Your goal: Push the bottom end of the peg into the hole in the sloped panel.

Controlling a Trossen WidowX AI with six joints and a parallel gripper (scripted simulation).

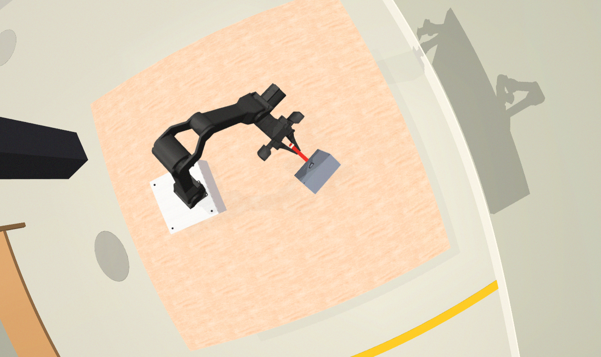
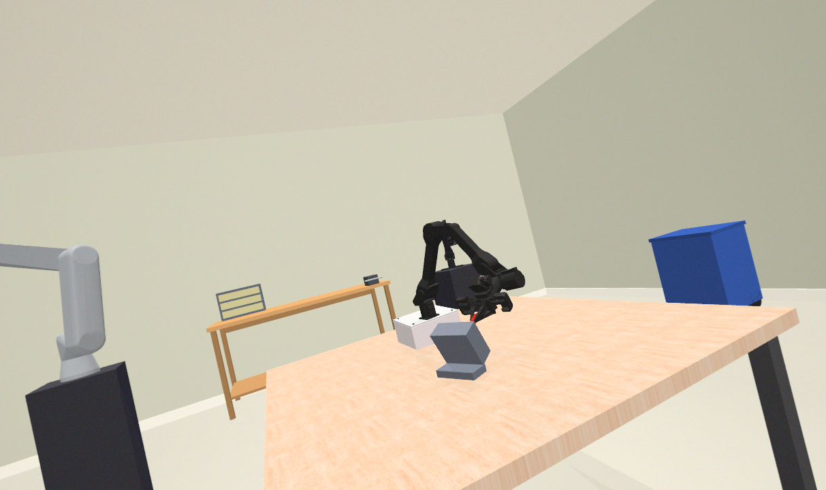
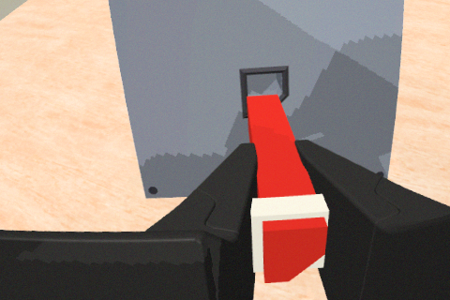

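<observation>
The red peg (image 1: 300, 153) (image 2: 473, 317) (image 3: 277, 150) has a white band near its top end, flat sides and one cut corner. My gripper (image 1: 298, 152) (image 3: 274, 157) is shut on it, a finger on either side. The grey sloped panel (image 1: 321, 174) (image 2: 461, 344) (image 3: 173, 66) stands in front. Its dark-rimmed hole (image 3: 243, 85) also has one cut corner, at the lower right in the wrist view, the same side as the peg's. The peg's bottom end overlaps the lower part of the hole in the wrist view. Whether it touches or has entered is not clear.
The panel stands on the wooden table (image 1: 257, 266) (image 2: 354, 426). The arm's white base block (image 1: 182, 212) (image 2: 410, 335) is on the table behind the gripper. A blue bin (image 2: 690, 268), a shelf bench (image 2: 299, 305) and a grey arm (image 2: 83, 298) are off the table.
</observation>
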